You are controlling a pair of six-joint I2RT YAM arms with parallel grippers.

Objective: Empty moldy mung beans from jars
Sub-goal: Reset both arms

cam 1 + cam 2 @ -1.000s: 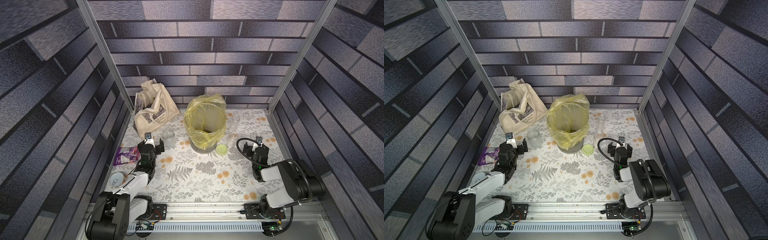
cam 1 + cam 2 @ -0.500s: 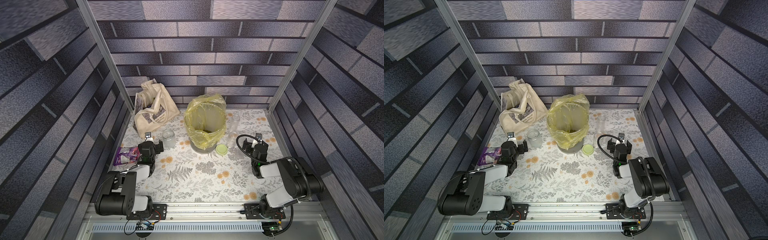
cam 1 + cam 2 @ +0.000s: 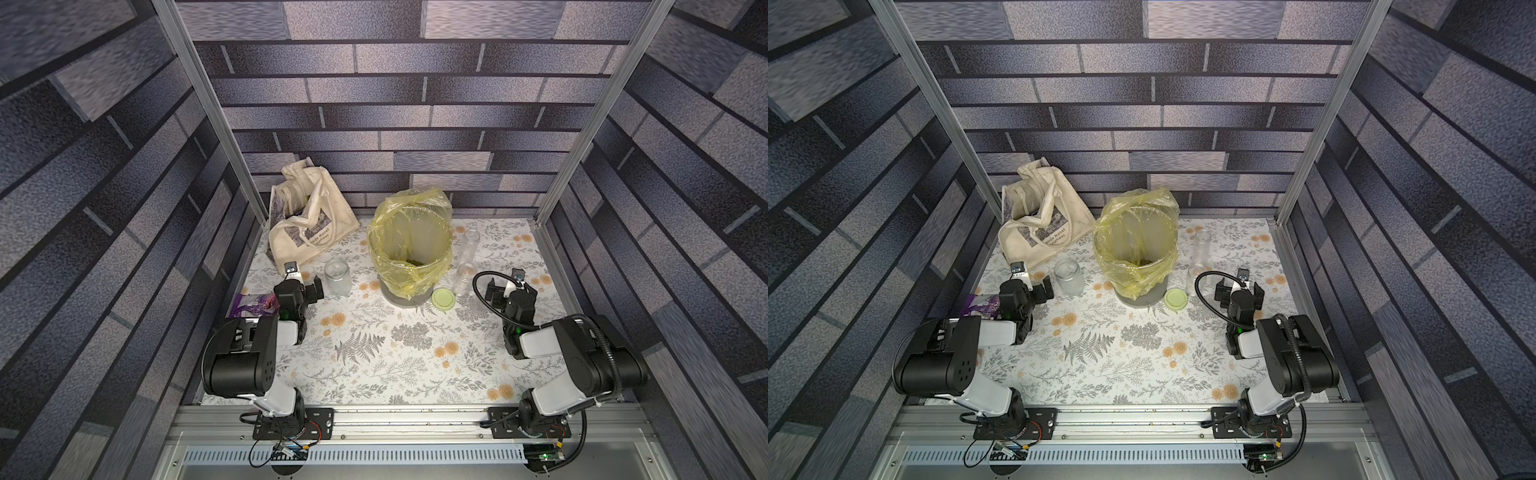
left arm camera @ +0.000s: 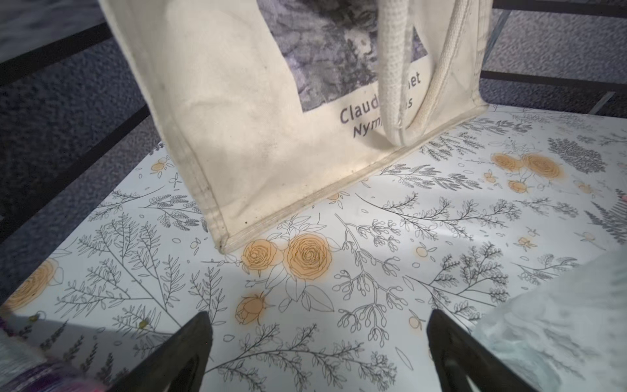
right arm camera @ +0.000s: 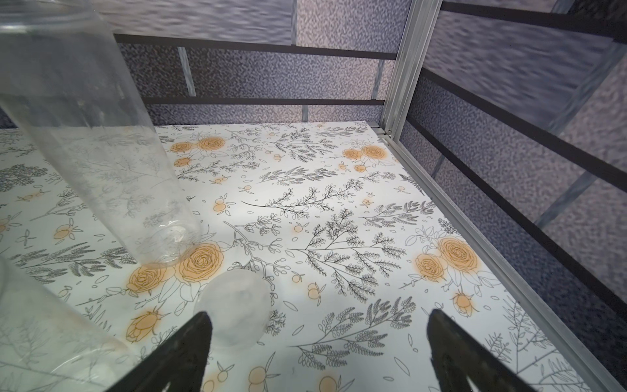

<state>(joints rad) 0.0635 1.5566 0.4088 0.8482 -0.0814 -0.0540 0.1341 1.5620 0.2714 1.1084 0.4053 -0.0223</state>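
Olive-green mung beans (image 3: 405,262) (image 3: 1144,262) lie at the bottom of the grey bin lined with a yellow bag (image 3: 440,232) (image 3: 1167,232). A short clear jar (image 3: 337,276) (image 3: 1069,277) (image 4: 559,322) stands left of the bin, looking empty. Right of the bin are a tall slim clear jar (image 3: 469,243) (image 3: 1201,247) (image 5: 101,135) and another clear jar (image 3: 461,278) (image 5: 34,339), both looking empty. A lime-green lid (image 3: 444,298) (image 3: 1175,298) lies by the bin's foot. My left gripper (image 3: 301,286) (image 3: 1030,284) (image 4: 319,339) is open beside the short jar. Open too is my right gripper (image 3: 509,287) (image 3: 1239,289) (image 5: 319,339), near the right jars, holding nothing.
A cream tote bag (image 3: 307,224) (image 4: 254,118) stands at the back left, just beyond the left gripper. A purple packet (image 3: 253,303) (image 4: 34,376) lies at the left edge. A translucent round lid (image 5: 234,309) rests on the floral cloth by the right gripper's fingers. Metal frame posts bound the back corners.
The left arm has folded back, its elbow rising near the base while its gripper stays by the short jar. The right gripper edged slightly toward the back. Both stay open.
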